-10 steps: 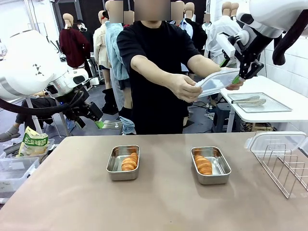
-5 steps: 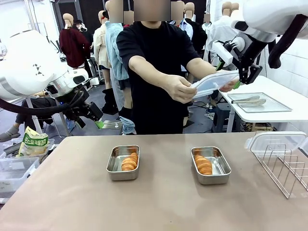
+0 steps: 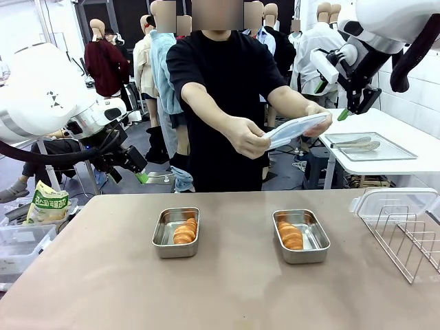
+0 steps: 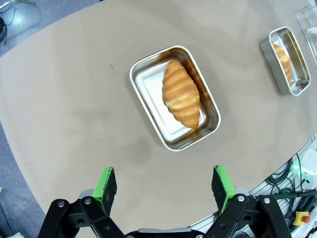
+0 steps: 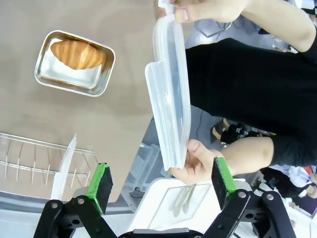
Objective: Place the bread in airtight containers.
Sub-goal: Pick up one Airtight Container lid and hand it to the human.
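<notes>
**Left gripper**: the fingers are spread wide, with nothing between the green pads. In the left wrist view it hangs over the tan table. A small rectangular shiny steel pan sits at 12 o'clock from the fingertips, well apart from them.

**Bread, position 1:** a golden-brown ridged croissant lies flat inside this pan. In the front view it occupies the pan's 3 o'clock half.

**Bread, position 2:** a second steel pan stands at 3 o'clock from the first, well apart. It holds a second croissant toward its 9 o'clock side. Both pans are open-topped.

**Right gripper**: it is raised above the far side of the table. The fingers are spread wide and grip nothing.

**Lid:** a person at the table's 12 o'clock side holds a clear, white-rimmed plastic lid in the air.
- One hand grips its 9 o'clock end.
- The other hand grips its 3 o'clock end.
- The right gripper is near the lid, at 1 o'clock from it, and does not touch it.
- In the right wrist view the lid stands edge-on at 12 o'clock from the fingertips.

**Other items:** a wire rack rests at the table's 3 o'clock edge.
</notes>
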